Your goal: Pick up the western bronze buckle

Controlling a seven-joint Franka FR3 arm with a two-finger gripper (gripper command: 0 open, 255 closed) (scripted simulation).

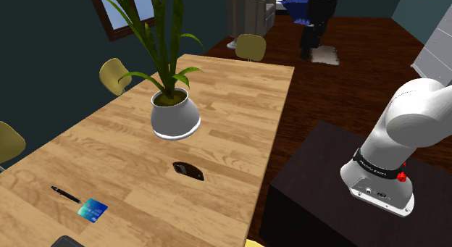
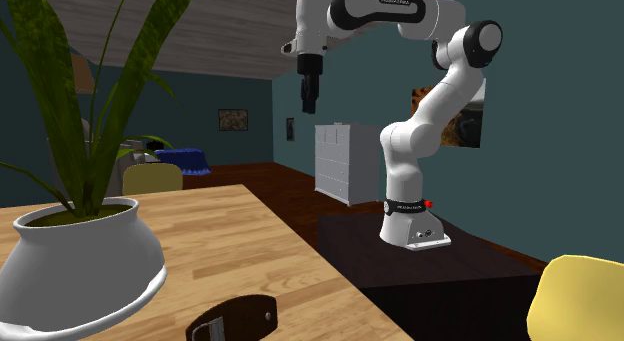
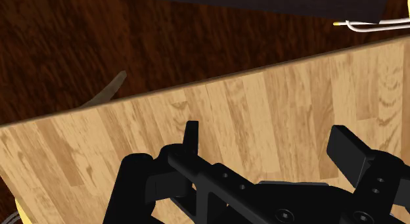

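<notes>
One dark buckle (image 1: pixel 188 170) lies flat on the wooden desk (image 1: pixel 239 115), near the single white plant pot (image 1: pixel 174 116). One pen (image 1: pixel 65 194) and one blue card (image 1: pixel 93 208) lie together farther toward the shoulder view's left. The two fingers (image 3: pixel 347 152) stand spread apart, grasping nothing, high above the desk's edge.

Bare counter (image 1: pixel 239 101) lies all around the buckle (image 1: pixel 188 170); the potted plant (image 1: pixel 174 115) with tall leaves stands near it, pen (image 1: pixel 65 194) and card (image 1: pixel 93 208) lie well apart
</notes>
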